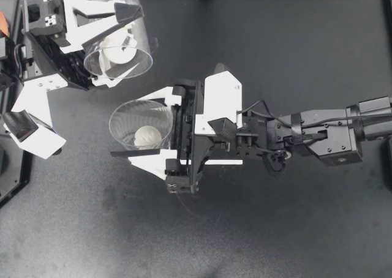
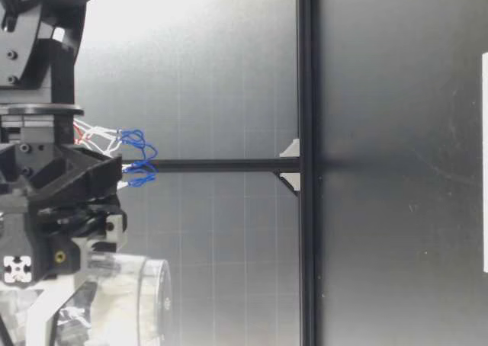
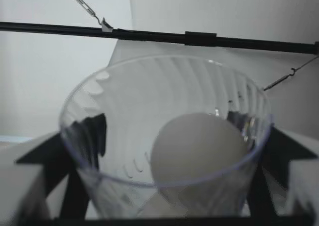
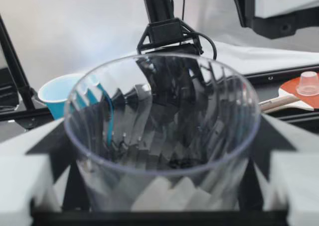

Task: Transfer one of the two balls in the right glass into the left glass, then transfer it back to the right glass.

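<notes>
My left gripper (image 1: 125, 42), at the table's far left, is shut on a clear glass (image 1: 119, 21) that is tilted, with a white ball (image 1: 116, 50) inside near its mouth. In the left wrist view the same ball (image 3: 197, 156) rests against the glass wall (image 3: 124, 151), between the dark fingers (image 3: 79, 146). My right gripper (image 1: 146, 130) reaches in from the right and is shut on a second clear glass (image 1: 131, 116), which holds one white ball (image 1: 147, 137). That glass (image 4: 164, 136) fills the right wrist view, where I cannot make out its ball. The low view shows a gripper holding a glass (image 2: 122, 300) well above the table.
The dark table (image 1: 294, 57) stretches to the right of both glasses. Beyond the table, the right wrist view shows a blue cup (image 4: 55, 94) and a red paddle (image 4: 294, 94) with a small cup (image 4: 307, 82) on it. A black frame rail (image 2: 307, 163) crosses the low view.
</notes>
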Tool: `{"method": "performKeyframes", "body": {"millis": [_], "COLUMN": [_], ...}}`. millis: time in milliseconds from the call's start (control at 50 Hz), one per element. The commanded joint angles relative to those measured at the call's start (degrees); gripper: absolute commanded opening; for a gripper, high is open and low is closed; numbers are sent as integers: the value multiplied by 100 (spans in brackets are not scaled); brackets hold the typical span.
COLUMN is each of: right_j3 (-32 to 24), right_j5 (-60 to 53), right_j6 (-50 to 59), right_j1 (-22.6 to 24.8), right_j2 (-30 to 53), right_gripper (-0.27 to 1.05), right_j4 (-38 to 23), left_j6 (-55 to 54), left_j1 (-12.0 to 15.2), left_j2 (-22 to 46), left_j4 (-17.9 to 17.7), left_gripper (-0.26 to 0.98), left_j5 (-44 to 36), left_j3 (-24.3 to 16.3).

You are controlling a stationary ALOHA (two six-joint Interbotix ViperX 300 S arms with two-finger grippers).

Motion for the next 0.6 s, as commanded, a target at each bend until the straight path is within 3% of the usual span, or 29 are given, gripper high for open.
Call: {"method": "performKeyframes", "body": {"millis": [0,280,440,580], "right_j3": [-158,-158,-149,-149], "right_j5": [-70,-44,-18,-18], "right_j6": [-9,18,26,26], "right_j1": [-35,-35,-9,0], "right_j2": [-97,-97,-132,-141], "right_gripper": [66,66,66,66], "right_j4": [-9,-9,-9,-9], "left_j6": [-18,-352,-1213,-1731], "left_j1": [18,9,-18,-18], "left_j2": [-26,-44,-149,-299], "left_j4": [0,-114,-756,-817], "left_gripper": [77,77,77,77], "left_j5": [-105,-193,-220,-220], "left_j3": [-62,18,114,308]}}
